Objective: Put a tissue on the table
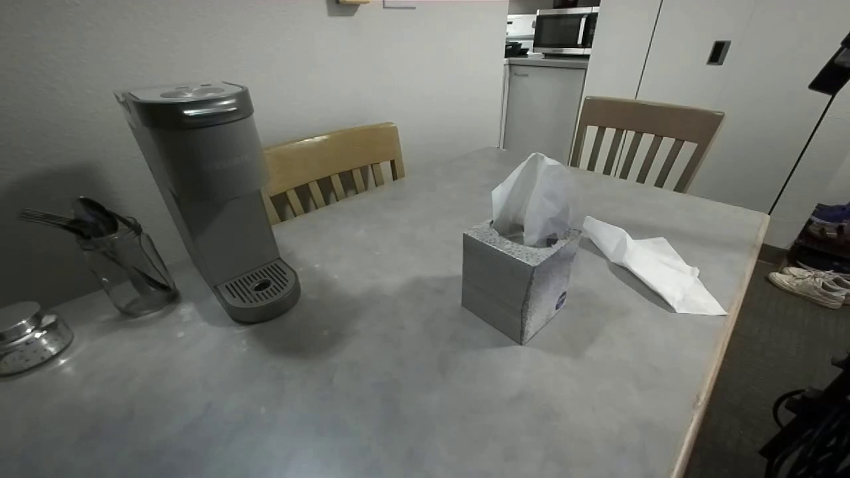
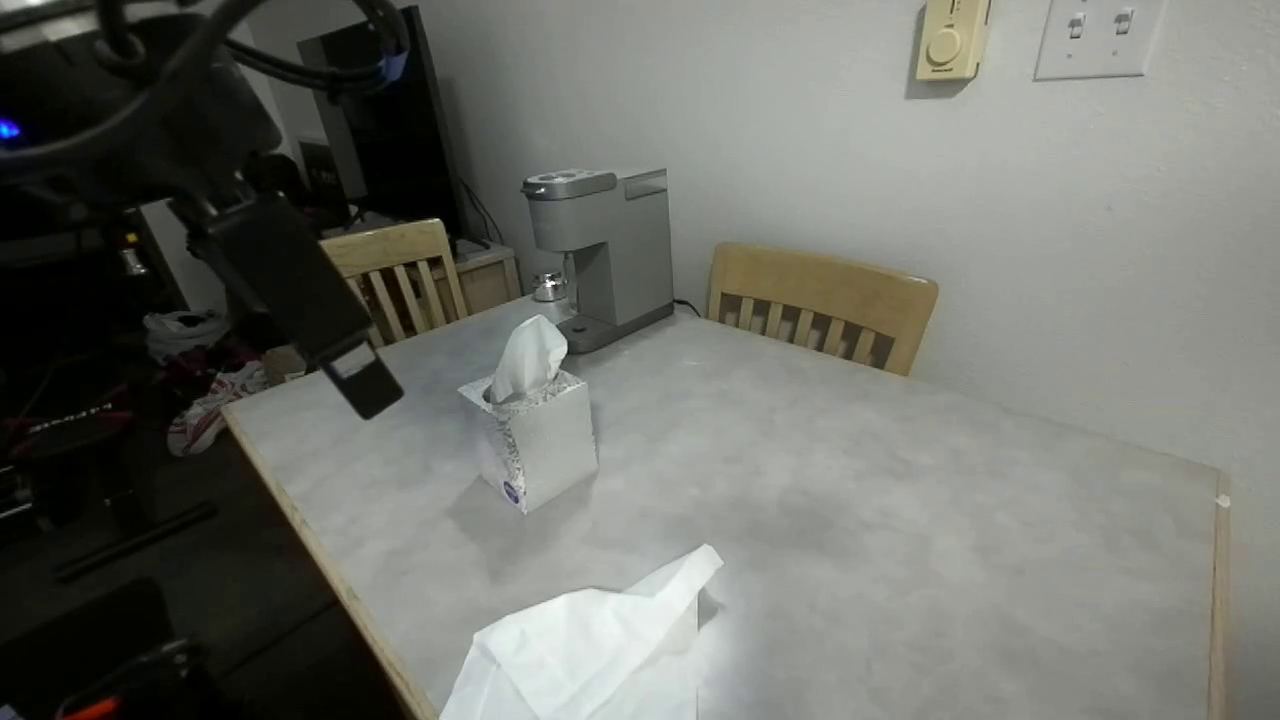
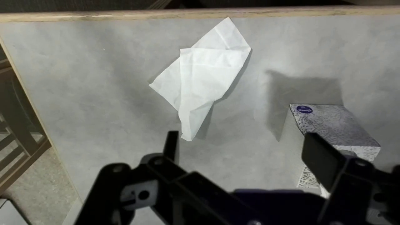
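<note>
A white tissue (image 3: 207, 75) lies loosely folded on the grey table (image 3: 103, 118), near its wooden edge. It also shows in both exterior views (image 1: 654, 265) (image 2: 590, 645). A grey patterned tissue box (image 1: 498, 285) stands upright on the table, with another white tissue (image 1: 534, 196) sticking up from its top opening. The box also shows in both the exterior view (image 2: 545, 445) and the wrist view (image 3: 337, 125). My gripper (image 3: 242, 140) is open with nothing between its fingers. It is above the table, apart from the loose tissue; one finger overlaps the box in the wrist view.
A grey coffee maker (image 1: 219, 199) stands on the table by the wall. Beside it are a glass jar with cutlery (image 1: 133, 272) and a shiny metal-lidded jar (image 1: 30, 342). Wooden chairs (image 1: 335, 159) (image 1: 647, 133) stand at the table's edges.
</note>
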